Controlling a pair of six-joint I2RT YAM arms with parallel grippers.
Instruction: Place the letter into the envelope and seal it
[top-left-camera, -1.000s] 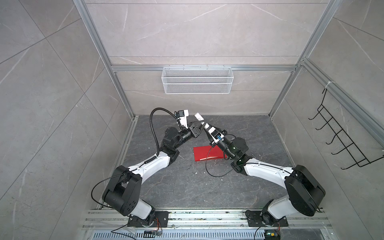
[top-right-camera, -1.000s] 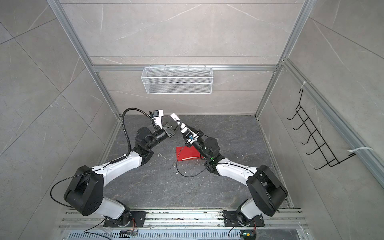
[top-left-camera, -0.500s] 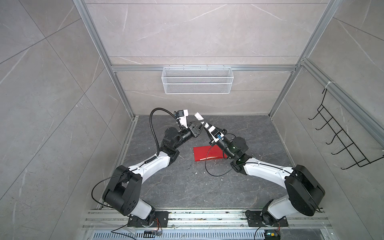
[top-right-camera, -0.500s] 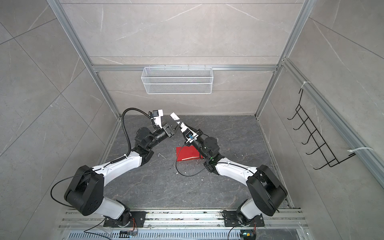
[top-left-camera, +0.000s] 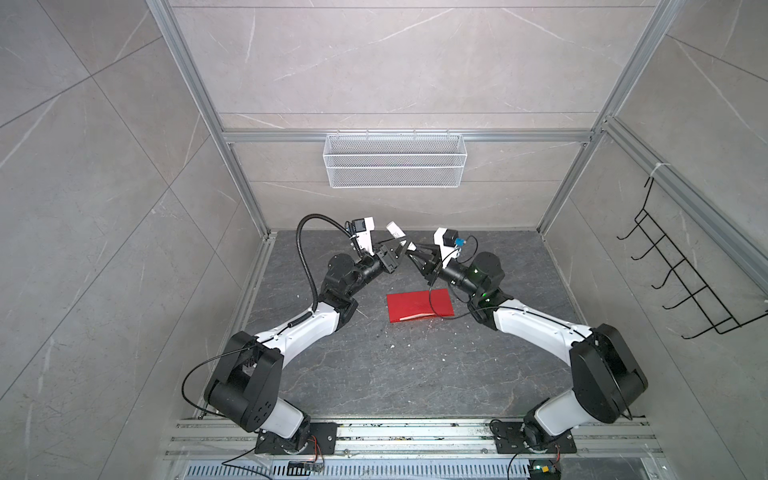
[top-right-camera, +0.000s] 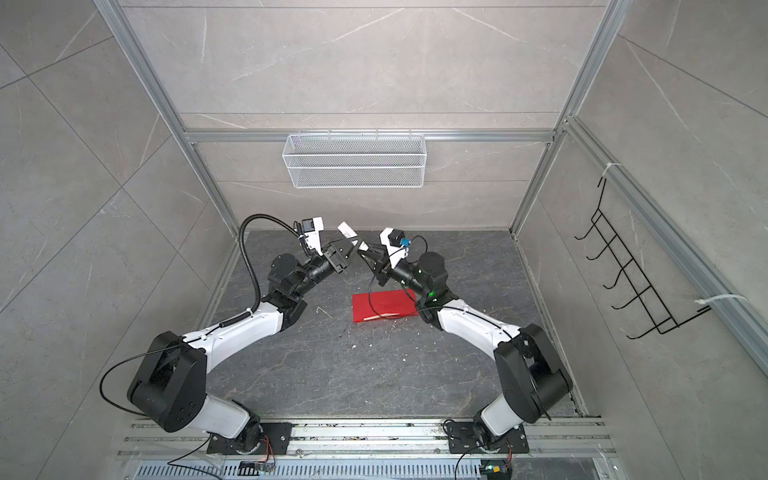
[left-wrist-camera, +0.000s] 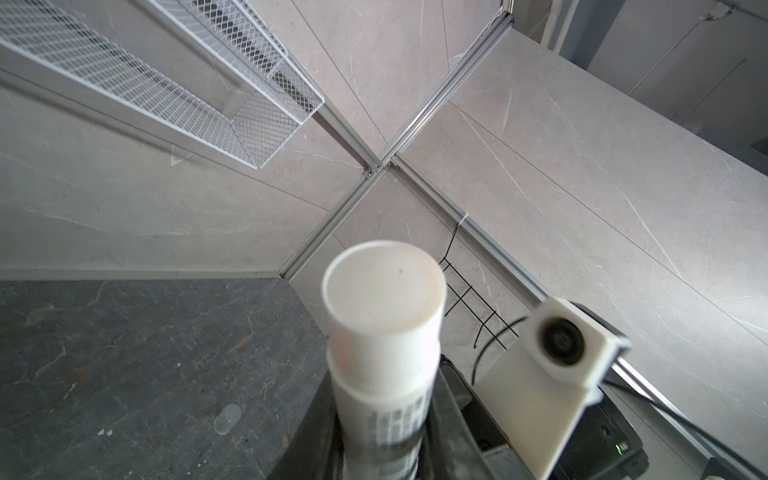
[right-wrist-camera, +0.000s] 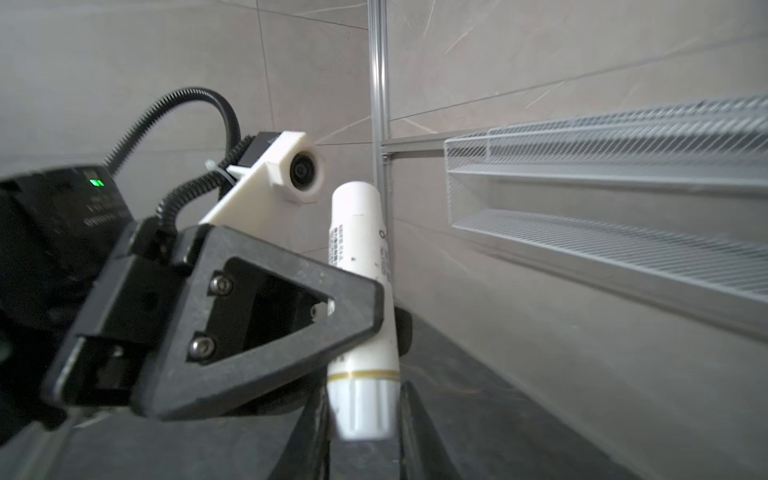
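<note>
Clamped on the middle of a white glue stick, the left gripper holds the tube raised above the back of the table. The tube is tilted, with its capped end pointing up toward the back wall. The left wrist view looks straight along the tube at the round cap, with the printed label just below it between the 2 black fingers.

Just right of it, the right gripper meets the same tube from the other side. In the right wrist view its 2 fingers press against the tube's lower end, below a thin gold ring. Both grippers are therefore pinching the 1 glue stick, almost tip to tip.

Below them and slightly right of centre, the red envelope lies flat on the dark stone-look table, well apart from both grippers. A pale strip runs along its near edge, and a black cable from the right arm loops over it. Whether the letter is inside cannot be told.

On the back wall hangs a white wire basket, and through its mesh only wall tile shows. A black hook rack hangs on the right wall.
</note>
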